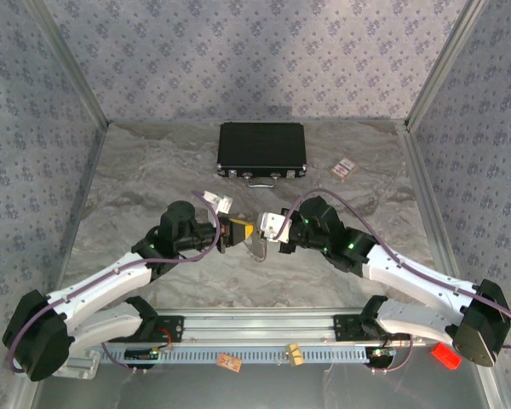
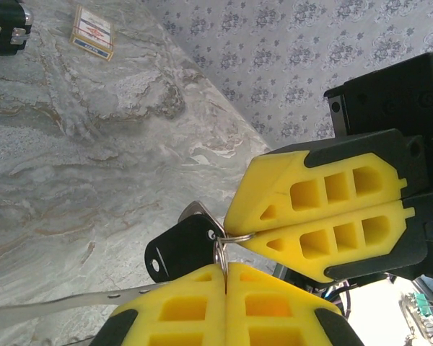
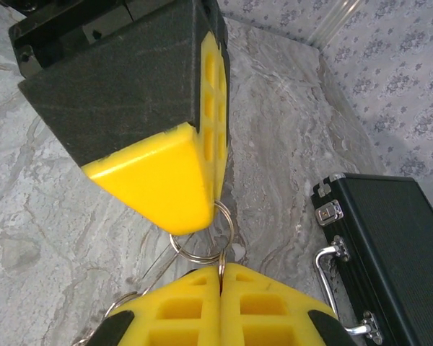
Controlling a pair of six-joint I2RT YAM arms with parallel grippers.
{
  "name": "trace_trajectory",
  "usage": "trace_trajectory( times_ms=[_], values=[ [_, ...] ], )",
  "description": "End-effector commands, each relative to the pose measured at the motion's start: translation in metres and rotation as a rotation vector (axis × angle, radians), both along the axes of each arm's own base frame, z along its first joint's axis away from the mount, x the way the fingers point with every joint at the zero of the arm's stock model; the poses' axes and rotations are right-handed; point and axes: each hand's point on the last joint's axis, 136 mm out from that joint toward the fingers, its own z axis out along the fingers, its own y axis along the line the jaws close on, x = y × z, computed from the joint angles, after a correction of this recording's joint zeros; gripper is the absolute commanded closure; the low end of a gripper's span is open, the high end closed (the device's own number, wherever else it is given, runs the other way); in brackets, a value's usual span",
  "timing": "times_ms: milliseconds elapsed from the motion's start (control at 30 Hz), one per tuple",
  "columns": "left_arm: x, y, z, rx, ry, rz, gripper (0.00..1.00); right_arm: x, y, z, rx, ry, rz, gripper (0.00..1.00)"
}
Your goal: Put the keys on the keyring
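Both grippers meet above the middle of the table. In the left wrist view my left gripper point(image 2: 225, 265) is shut on a thin steel ring seen edge-on. My right gripper point(image 2: 239, 231) faces it, shut on a second linked ring. The key point(image 2: 182, 250), a small black oblong tag with a hole, hangs where the two rings meet. In the right wrist view the keyring point(image 3: 199, 254) is a round silver loop held in the left gripper point(image 3: 208, 210), and my right gripper point(image 3: 221, 268) pinches the smaller ring threaded through it. From above, the left gripper point(image 1: 241, 232) and right gripper point(image 1: 269, 235) nearly touch.
A flat black case point(image 1: 262, 153) with metal latches lies at the back of the marbled table point(image 1: 153, 170), with a small card packet point(image 1: 346, 168) to its right. A silvery strip point(image 2: 58, 304) hangs below the key. Patterned walls close in three sides.
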Motion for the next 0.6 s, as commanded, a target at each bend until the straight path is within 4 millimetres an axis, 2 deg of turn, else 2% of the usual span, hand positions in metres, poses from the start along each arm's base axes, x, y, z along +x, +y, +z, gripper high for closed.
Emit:
trace_trajectory(
  times_ms=[0,400,433,467,500,567],
  values=[
    [0.0005,-0.0013,0.0175,-0.059,-0.045,-0.005,1.00,-0.0143,0.0067,0.0005,0.011,0.052,0.064,1.00],
    [0.0042,0.0011,0.0165,-0.062,-0.067,0.021,1.00,-0.0231,0.0129,0.0044,0.038,0.110,0.112,1.00],
    [0.0042,0.0015,0.0168,-0.062,-0.078,0.020,1.00,-0.0224,0.0128,0.0039,0.036,0.111,0.109,0.90],
    [0.0041,0.0023,0.0162,-0.060,-0.095,0.020,1.00,-0.0219,0.0122,0.0030,0.032,0.113,0.104,0.71],
    [0.0032,0.0030,0.0167,-0.059,-0.121,0.016,1.00,-0.0220,0.0109,0.0017,0.025,0.116,0.101,0.59],
    [0.0020,0.0051,0.0159,-0.044,-0.193,0.012,1.00,-0.0232,0.0078,0.0007,0.020,0.129,0.099,0.50]
  ],
)
